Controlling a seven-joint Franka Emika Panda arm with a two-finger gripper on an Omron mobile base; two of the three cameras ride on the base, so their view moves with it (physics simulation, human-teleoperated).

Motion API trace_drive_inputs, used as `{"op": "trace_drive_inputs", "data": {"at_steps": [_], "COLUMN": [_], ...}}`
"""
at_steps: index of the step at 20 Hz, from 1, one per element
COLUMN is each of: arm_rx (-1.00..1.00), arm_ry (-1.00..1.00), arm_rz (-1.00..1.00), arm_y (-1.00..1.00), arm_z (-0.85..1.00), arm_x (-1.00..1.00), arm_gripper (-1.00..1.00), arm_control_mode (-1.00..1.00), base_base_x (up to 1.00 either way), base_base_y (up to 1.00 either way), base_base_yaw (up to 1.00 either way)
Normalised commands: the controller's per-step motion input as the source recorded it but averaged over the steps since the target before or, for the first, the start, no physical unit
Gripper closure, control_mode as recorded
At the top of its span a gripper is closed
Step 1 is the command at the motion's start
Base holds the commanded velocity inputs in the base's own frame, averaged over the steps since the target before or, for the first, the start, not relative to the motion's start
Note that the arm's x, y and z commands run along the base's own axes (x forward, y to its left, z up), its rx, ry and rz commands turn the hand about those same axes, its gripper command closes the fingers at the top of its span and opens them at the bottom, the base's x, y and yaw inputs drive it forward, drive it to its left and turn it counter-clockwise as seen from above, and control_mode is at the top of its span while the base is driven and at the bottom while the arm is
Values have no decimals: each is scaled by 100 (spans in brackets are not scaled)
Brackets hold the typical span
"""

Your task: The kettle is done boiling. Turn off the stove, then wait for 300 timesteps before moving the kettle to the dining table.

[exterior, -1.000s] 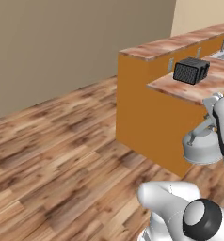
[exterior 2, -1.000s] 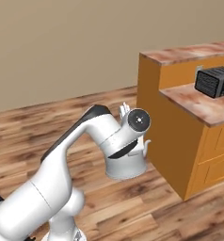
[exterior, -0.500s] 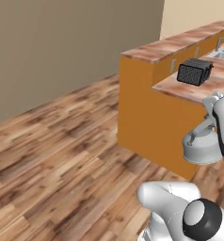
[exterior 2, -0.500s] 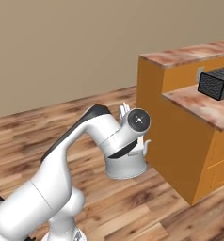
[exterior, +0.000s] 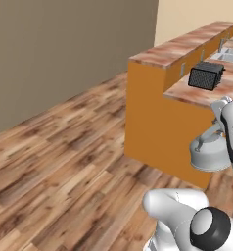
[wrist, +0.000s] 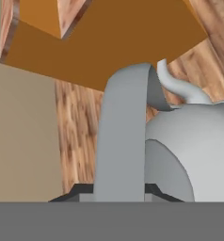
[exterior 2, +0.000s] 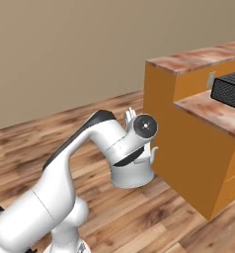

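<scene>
The base has rolled on, the orange counter (exterior: 157, 127) sliding rightward in both base views, and the kettle (exterior: 210, 153) rides along above the floor. The gripper (wrist: 119, 195) is pinched tight on its flat handle (wrist: 123, 136). Rigid, smooth metal hung off-centre, likely heavy with water, so that handle is the right hold.

Kettle (wrist: 198, 150) handle (grey strap) before orange counter (wrist: 109, 42)

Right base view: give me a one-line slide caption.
White arm carries the grey kettle above the wood floor, beside the orange counter holding a black toaster.
</scene>
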Motion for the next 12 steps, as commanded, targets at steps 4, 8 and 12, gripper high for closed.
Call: {"op": "trace_drive_inputs", "data": {"at_steps": [4,8,12], "arm_rx": [0,0,0], "arm_ry": [0,0,0], "arm_rz": [0,0,0], "arm_y": [0,0,0], "arm_z": [0,0,0], "arm_x": [0,0,0], "arm_gripper": [100,100,100], "arm_control_mode": [100,100,100], "base_base_x": [20,21,20], "base_base_y": [67,69,65], "base_base_yaw": [-21,-21,-21]}}
